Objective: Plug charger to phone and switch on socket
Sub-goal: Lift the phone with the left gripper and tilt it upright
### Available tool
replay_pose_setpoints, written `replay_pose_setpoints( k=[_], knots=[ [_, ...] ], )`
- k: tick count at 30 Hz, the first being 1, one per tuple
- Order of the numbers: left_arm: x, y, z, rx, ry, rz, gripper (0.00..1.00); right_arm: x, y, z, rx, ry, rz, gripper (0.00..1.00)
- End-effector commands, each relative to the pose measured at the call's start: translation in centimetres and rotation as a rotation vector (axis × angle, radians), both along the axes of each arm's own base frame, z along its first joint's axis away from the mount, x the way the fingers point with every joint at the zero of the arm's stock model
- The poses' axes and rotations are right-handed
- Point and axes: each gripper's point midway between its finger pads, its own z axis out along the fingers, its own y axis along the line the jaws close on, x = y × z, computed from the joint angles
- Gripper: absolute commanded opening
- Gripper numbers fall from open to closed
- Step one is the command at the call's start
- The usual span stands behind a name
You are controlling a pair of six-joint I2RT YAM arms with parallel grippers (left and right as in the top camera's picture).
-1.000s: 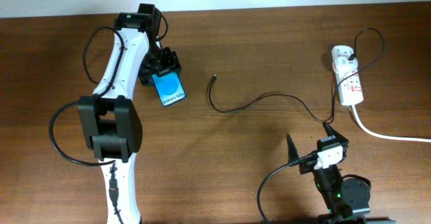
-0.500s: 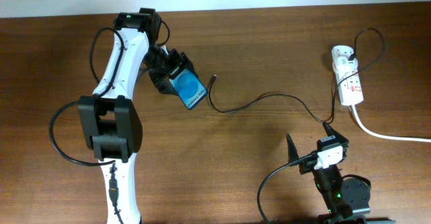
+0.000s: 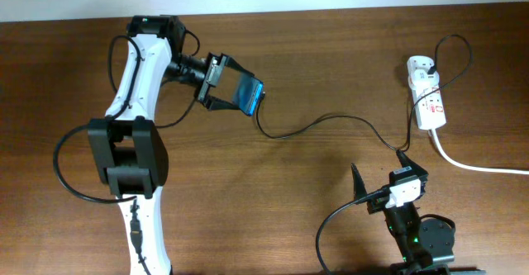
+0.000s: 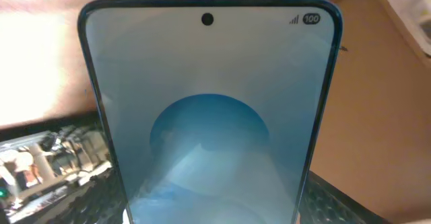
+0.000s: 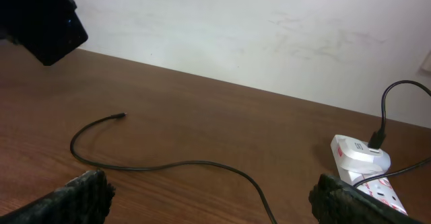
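Left gripper [image 3: 221, 82] pinches the slick, rigid phone [image 3: 248, 93] across its sides; right gripper [image 5: 219, 198], spread, should take the limp charger [image 3: 339, 116] near its tip

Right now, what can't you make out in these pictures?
Phone charging port: left wrist view cuts off its bottom edge; overhead too small.
Socket switch position: tiny overhead; right wrist view crops it.
Left gripper: mostly hidden behind the phone in left wrist view.

Charger cable [image 3: 331, 120] trails across the middle of the table [image 3: 248, 217], from beside the phone [image 3: 250, 95] clamped in the left gripper [image 3: 231, 87], upper left, to the socket [image 3: 427, 93], upper right. Bare wood at lower centre and top centre: passage unobstructed.
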Motion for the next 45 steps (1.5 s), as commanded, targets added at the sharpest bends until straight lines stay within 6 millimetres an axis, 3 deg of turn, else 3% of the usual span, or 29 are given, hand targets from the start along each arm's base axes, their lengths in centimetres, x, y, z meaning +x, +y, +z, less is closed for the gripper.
replay_pose_setpoints(
  k=[1, 14, 45],
  knots=[
    [0.8, -0.4, 3.4, -0.154, -0.002, 0.049, 0.00, 0.0, 0.1, -0.3, 0.007, 0.007, 0.001, 0.98],
    [1.6, 1.7, 3.9, -0.175, 0.078, 0.133, 0.00, 0.0, 0.1, -0.3, 0.007, 0.007, 0.001, 0.98],
    [0.9, 1.9, 3.3, -0.130, 0.113, 0.127, 0.00, 0.0, 0.2, 0.1, 0.009, -0.007, 0.006, 0.98]
  ],
)
